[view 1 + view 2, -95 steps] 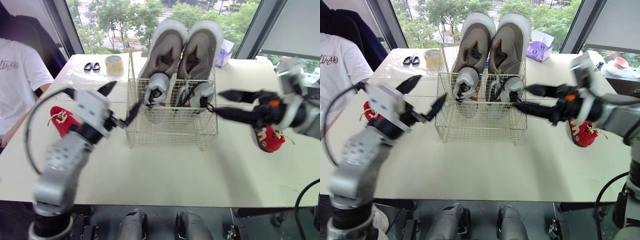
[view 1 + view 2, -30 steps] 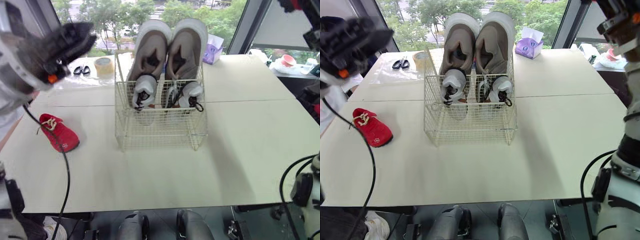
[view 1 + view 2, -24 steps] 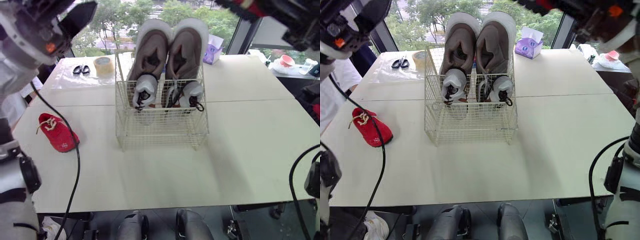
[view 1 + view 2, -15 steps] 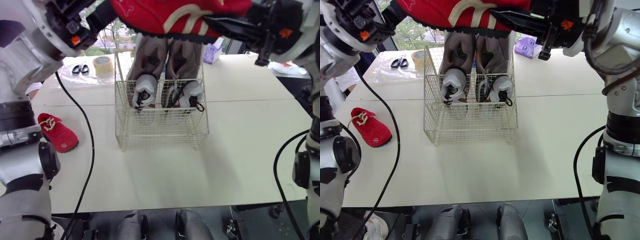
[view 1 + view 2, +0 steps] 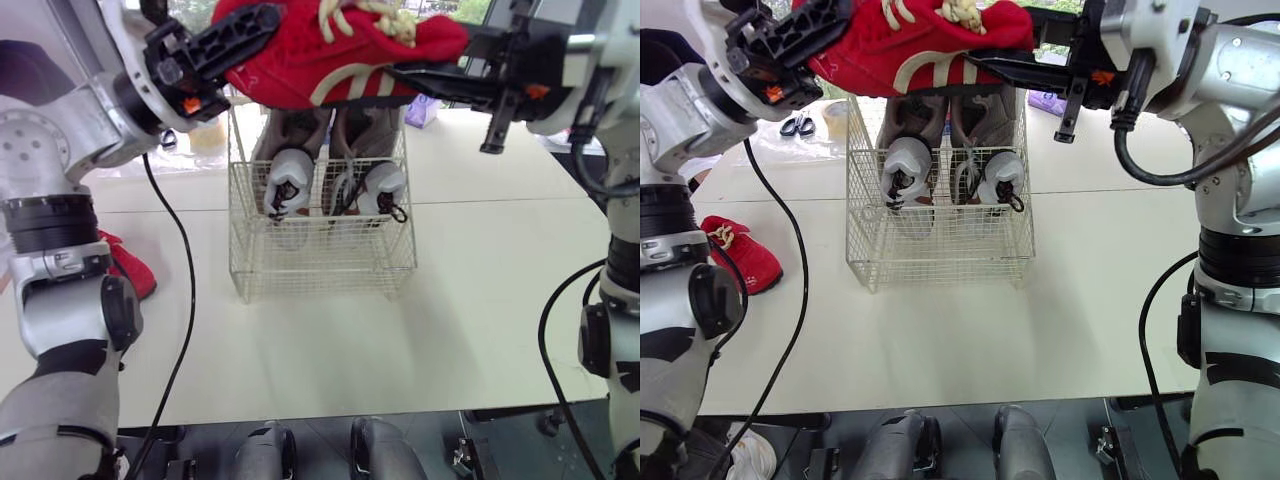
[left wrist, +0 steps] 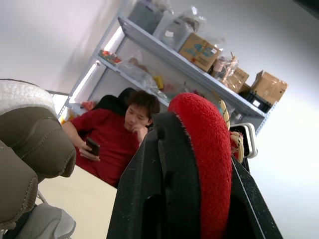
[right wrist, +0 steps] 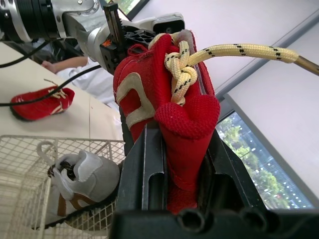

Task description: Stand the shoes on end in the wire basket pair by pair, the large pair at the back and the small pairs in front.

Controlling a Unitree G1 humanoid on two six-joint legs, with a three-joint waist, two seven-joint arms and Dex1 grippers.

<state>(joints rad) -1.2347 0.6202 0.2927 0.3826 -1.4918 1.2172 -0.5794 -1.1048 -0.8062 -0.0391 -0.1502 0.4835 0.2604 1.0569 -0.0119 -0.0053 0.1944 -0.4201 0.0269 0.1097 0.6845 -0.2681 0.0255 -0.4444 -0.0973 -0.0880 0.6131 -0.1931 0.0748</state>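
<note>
Clamping red shoe (image 5: pixel 320 62), right pincer (image 7: pixel 183 133)

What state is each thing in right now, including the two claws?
Wire basket: upright, holding both pairs.
Large pair: on end at the back.
Small grey pair: on end in front.
Raised red shoe: in the air, gripped at both ends.
Left claw: shut on it.
Right claw: shut on it.
Other red shoe: lying on the table.

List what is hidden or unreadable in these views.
Large shoes: upper halves, both eye views, behind the held red shoe.
Second red shoe: eye views, partly behind the left arm.
Held red shoe's gripped end: right wrist view, inside the right gripper.
</note>
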